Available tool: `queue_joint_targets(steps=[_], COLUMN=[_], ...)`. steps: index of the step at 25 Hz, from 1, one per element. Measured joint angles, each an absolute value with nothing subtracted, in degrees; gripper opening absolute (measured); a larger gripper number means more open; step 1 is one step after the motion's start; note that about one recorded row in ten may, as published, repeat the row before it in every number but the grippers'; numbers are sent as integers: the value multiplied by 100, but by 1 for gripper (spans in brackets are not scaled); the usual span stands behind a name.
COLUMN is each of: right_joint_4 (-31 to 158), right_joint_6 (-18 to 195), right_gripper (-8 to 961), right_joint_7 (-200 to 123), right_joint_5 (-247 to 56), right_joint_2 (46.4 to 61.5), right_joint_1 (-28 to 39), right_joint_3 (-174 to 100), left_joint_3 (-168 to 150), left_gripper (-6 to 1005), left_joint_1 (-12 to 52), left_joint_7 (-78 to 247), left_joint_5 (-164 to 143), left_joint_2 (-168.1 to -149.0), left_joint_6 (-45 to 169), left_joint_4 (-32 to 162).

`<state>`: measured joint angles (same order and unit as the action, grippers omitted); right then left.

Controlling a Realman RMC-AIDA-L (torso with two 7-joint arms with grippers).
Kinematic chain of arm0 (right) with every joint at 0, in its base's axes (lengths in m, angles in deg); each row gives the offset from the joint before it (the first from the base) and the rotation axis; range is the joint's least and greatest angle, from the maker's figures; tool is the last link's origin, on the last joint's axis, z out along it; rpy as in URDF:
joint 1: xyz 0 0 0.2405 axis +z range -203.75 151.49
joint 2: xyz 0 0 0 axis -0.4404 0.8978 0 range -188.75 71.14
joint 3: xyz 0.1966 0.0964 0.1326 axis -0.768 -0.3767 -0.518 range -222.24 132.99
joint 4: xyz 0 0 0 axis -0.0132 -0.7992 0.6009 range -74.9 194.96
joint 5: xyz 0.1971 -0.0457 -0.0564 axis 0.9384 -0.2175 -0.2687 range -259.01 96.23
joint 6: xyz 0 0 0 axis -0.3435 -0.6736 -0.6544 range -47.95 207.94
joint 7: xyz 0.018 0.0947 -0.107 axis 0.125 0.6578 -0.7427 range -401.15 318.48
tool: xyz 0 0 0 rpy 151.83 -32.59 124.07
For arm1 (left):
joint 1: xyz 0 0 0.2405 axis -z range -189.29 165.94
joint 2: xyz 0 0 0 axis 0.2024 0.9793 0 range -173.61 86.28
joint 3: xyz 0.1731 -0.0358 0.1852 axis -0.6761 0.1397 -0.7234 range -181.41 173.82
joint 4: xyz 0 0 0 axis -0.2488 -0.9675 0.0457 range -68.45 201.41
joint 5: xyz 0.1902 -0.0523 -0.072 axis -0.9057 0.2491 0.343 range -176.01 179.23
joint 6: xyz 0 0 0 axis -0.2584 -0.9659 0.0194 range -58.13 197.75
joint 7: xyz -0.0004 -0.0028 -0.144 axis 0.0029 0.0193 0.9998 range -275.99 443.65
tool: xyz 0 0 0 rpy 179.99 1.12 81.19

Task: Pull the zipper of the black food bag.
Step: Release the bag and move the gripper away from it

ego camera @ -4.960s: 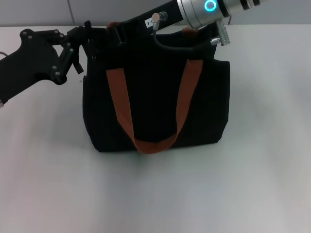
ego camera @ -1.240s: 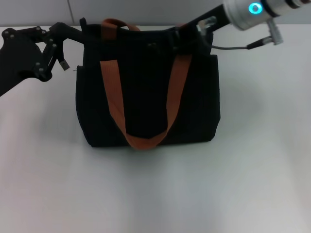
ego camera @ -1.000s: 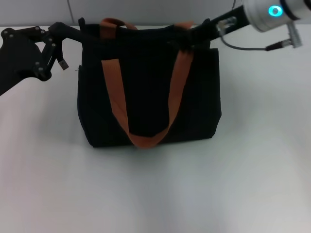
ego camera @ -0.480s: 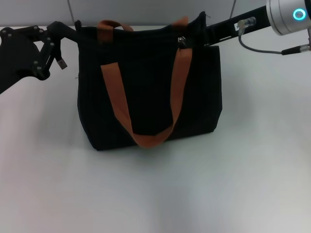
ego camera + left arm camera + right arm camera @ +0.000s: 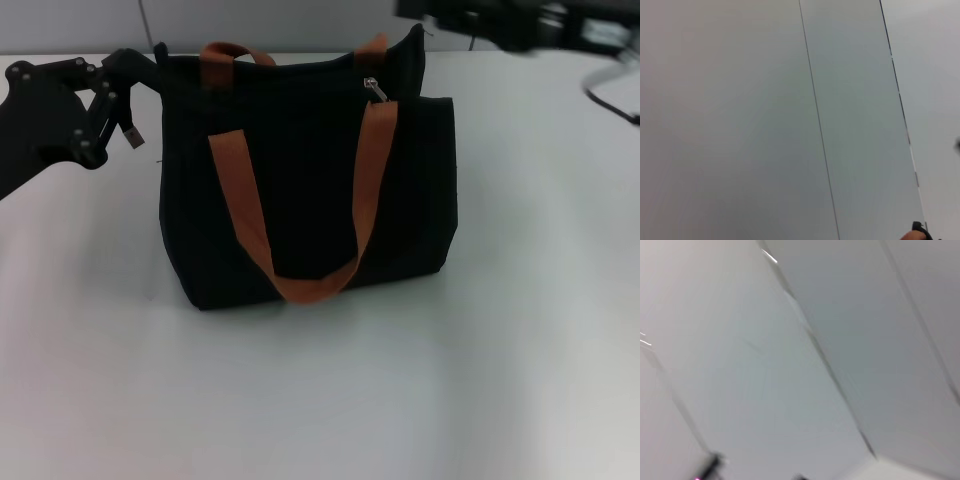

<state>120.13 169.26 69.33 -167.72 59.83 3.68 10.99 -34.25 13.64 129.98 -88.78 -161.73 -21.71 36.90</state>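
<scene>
bag (image 5: 310, 190): black, upright on desk (image 5: 520, 350), long axis left-right
zipper (image 5: 375, 89): silver, near the bag's right end, tab hung down
left pincer (image 5: 150, 62): pinched on the bag's left corner
right pincer: spread or pressed together cannot be told

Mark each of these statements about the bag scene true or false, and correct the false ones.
1. The black food bag stands upright on the white table. True.
2. The zipper sits at the bag's left end. False: it is near the right end, by the right handle strap.
3. The right gripper grips the zipper. False: it is off the bag, at the picture's top edge.
4. The left gripper is at the bag's upper left corner. True.
5. The handles are blue. False: rust-brown.
</scene>
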Motion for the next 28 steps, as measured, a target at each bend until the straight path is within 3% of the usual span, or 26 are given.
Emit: queue_joint_targets(steps=[3,8,10,14,16,19,25,28], right_joint_4=[11076,9568,9279,9210,9192,9179,9168,9165], right_joint_6=[17871,18861,19006,18871,18635,18485,18490,18483], right_gripper=[219,416,495,654,692,750,750,750], right_joint_7=[5580,3593,2865,2096,1835,1782,1741,1743], right_joint_5=[-16345,-16518,-16959,-17879,-18243,-18316,-18334,-18335], right_joint_2=[5898,5627,5600,5731,5847,5885,5905,5907], right_joint_1=[273,132,20,-218,-358,-412,-451,-451], right_joint_3=[741,648,676,643,625,636,637,639], left_joint_3=[-3438,-3439,-3440,-3495,-3554,-3642,-3708,-3765], left_gripper=[29,29,29,30,30,30,30,30], left_joint_1=[1360,1337,1333,1327,1319,1294,1224,1198], left_joint_7=[13115,13395,13503,13696,13744,13770,14143,14635], left_joint_5=[-8889,-8901,-8904,-8913,-8913,-8914,-8970,-9225], left_joint_2=[-16171,-16116,-16099,-16061,-16045,-16039,-16029,-15921], left_joint_6=[-2173,-2228,-2227,-2199,-2193,-2181,-2215,-2355], left_joint_4=[3686,3687,3686,3680,3679,3680,3645,3458])
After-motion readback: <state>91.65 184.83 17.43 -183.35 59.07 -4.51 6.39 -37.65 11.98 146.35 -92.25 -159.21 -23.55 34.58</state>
